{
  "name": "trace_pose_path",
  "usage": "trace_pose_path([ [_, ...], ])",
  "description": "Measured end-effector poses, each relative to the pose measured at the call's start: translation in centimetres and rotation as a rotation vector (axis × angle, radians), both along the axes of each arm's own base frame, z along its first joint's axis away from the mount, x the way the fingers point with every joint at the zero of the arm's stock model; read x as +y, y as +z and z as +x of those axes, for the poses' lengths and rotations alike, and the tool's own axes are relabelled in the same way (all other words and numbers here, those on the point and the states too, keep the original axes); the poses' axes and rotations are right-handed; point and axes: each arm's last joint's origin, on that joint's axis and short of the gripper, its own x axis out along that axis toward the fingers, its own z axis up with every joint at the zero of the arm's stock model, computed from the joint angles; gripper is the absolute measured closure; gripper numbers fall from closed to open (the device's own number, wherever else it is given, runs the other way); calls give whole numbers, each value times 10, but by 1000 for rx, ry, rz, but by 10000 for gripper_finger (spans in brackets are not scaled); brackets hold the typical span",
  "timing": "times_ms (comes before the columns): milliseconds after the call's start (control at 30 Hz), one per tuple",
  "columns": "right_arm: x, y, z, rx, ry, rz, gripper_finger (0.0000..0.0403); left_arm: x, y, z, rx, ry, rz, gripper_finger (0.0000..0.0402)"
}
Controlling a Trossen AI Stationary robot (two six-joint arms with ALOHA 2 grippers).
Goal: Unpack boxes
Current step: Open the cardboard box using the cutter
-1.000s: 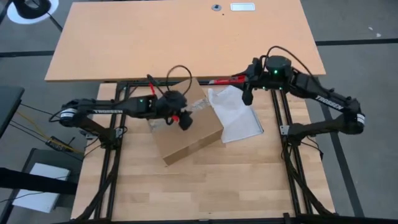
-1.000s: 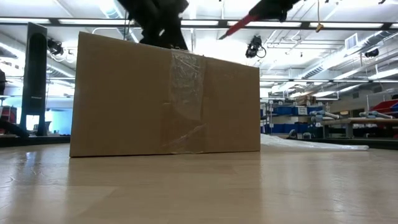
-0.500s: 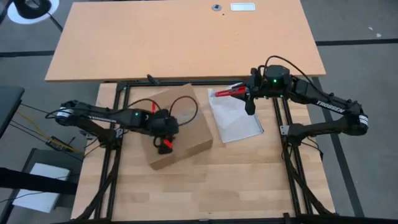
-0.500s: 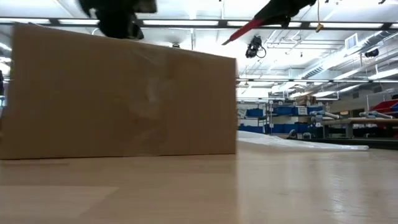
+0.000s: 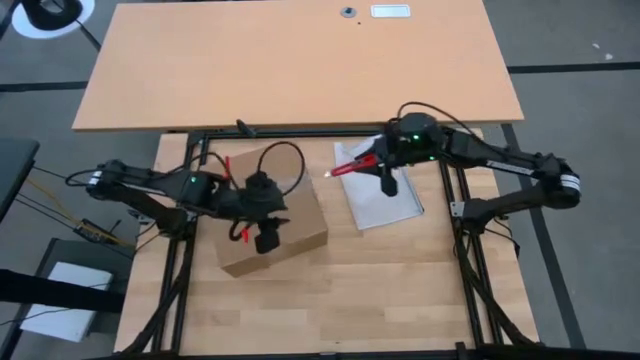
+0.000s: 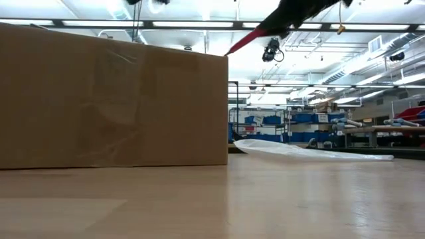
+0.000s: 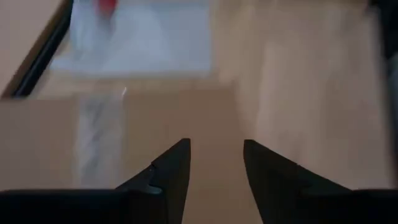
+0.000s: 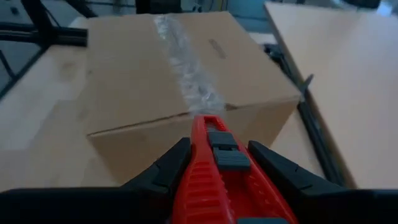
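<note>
Carton (image 5: 275,225) without readable markings

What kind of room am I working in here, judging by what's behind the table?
Probably a large lab or workshop. The low view shows long ceiling light strips, exposed overhead ducting, and shelving racks with blue bins beyond the table where the carton sits.

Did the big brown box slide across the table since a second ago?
Yes. In the high view the cardboard box has moved left and toward the table's near edge, away from the clear plastic bag, which stayed put.
</note>
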Motion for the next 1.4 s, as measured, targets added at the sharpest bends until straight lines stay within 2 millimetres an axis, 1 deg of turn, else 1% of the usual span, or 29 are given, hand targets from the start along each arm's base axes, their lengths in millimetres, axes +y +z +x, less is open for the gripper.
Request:
trace_pose_path([
  [100,-17,-16,8,-40,-30,-38,263,-8,-8,8,-20,18,-35,241],
  [167,-30,-25,9,-83,-41,-34,263,-13,-14,11,-19,35,-36,241],
  [267,-45,-43,9,-133,-33,-3,263,-19,-23,11,-15,65,-21,241],
  [400,-51,-68,19,-169,8,9,263,-21,-37,15,-40,75,-17,241],
  [467,-53,-77,25,-178,16,4,263,-21,-41,16,-41,76,-17,241],
  [533,-55,-81,29,-182,19,7,263,-21,-44,16,-39,75,-19,241],
  [767,-57,-85,31,-181,22,-3,263,-21,-47,16,-32,75,-20,241],
  [1067,-65,-84,25,-178,-1,17,263,-21,-47,16,-35,89,-36,241],
  [1400,-55,-87,31,-155,48,16,263,-21,-47,16,-31,84,-29,241],
])
